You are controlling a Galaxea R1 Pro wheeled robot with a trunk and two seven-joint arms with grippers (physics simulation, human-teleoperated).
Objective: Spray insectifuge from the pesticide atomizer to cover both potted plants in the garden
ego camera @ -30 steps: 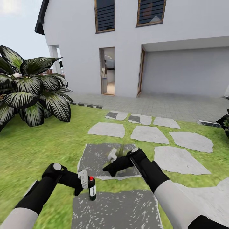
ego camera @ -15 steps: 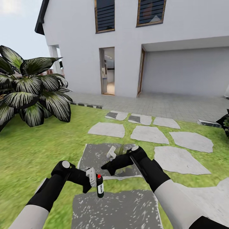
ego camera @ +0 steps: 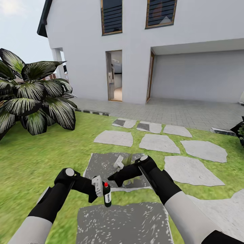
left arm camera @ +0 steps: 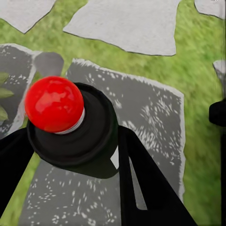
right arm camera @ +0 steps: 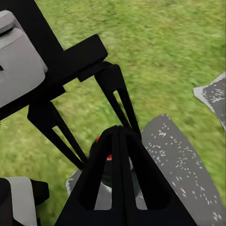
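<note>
The left gripper (ego camera: 100,188) clasps the upright pesticide atomizer (ego camera: 107,195) just short of a potted plant (ego camera: 129,162), nearer than the closed, empty right gripper (ego camera: 114,177).

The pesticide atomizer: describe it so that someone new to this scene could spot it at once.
From the white house, come down the stepping stones to the mottled grey slab nearest the camera. Over its far edge the left gripper holds the pesticide atomizer: a slim black bottle with a white label and red top.

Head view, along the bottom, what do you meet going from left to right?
Left arm → left pincer → pesticide atomizer → right pincer → right arm.
</note>
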